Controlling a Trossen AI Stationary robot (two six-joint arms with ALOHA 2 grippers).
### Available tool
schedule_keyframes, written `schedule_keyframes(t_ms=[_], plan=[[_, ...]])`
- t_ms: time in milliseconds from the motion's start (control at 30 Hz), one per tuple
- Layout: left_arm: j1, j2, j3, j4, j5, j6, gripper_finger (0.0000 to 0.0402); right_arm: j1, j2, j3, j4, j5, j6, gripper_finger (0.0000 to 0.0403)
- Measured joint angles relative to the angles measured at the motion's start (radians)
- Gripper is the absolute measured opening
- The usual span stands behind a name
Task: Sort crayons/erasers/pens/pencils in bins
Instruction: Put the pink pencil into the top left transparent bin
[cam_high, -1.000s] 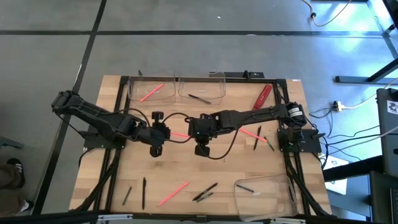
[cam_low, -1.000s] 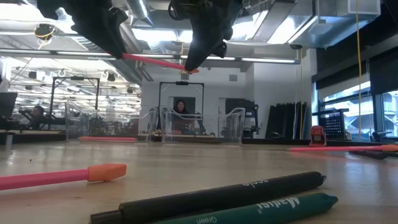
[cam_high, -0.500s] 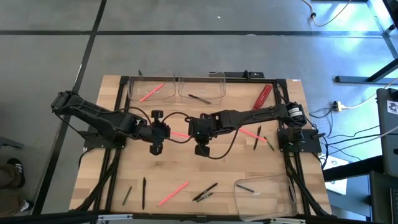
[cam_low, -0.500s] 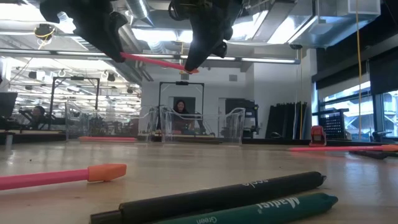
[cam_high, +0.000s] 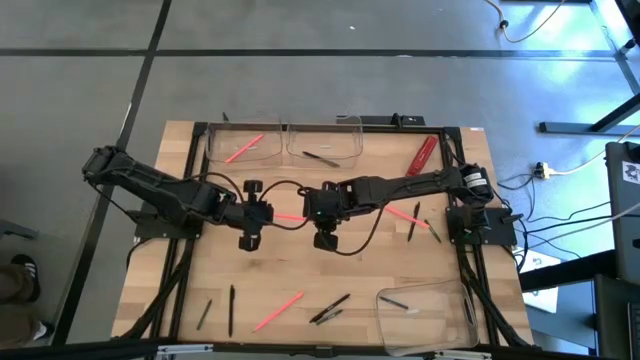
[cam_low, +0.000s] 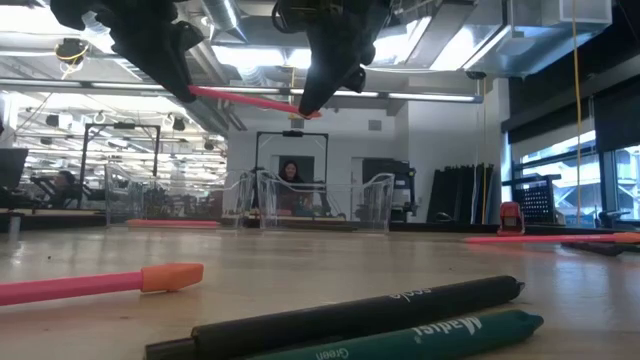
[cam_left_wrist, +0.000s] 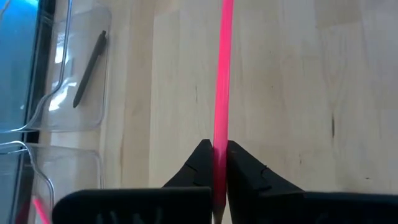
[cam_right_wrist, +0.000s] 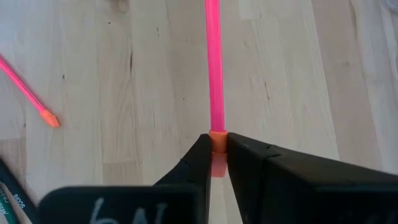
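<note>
— Pink pencil (cam_high: 288, 216): who is holding it?

— Both arms are. It is hanging level above the middle of the wooden table (cam_high: 400, 262), stretched between them. The left gripper (cam_left_wrist: 217, 163) is pinching one end between narrow fingers, and the right gripper (cam_right_wrist: 216, 154) is clamping the other end, the one with the orange eraser tip.

— Where are the bins sitting?

— Two clear bins are lying side by side at the far edge: one (cam_high: 243, 144) is holding a pink stick, the other (cam_high: 324, 143) a dark pen. A third bin (cam_high: 425, 312) is sitting at the near right corner with one dark stick in it.

— And the loose pieces?

— More are lying along the near edge: another pink pencil (cam_high: 277, 311), then dark pens (cam_high: 330, 308) just right of it.
</note>
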Motion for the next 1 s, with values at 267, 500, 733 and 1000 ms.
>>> schedule_keyframes(t_ms=[267,500,733,1000], plan=[[0.000,0.000,0.000,0.002,0.000,-0.006,0.0008,0.000,0.000,0.000,0.001,-0.013,0.004,0.0070],[0.001,0.000,0.000,-0.002,-0.006,-0.027,0.0009,0.000,0.000,0.000,-0.008,-0.018,0.004,0.0147],[0.016,-0.057,0.000,-0.090,-0.052,-0.157,0.0009,-0.009,-0.026,0.000,-0.115,-0.031,0.003,0.0175],[0.101,-0.213,0.000,-0.267,-0.137,-0.295,0.0009,-0.012,-0.087,0.000,-0.139,-0.021,0.005,0.0177]])
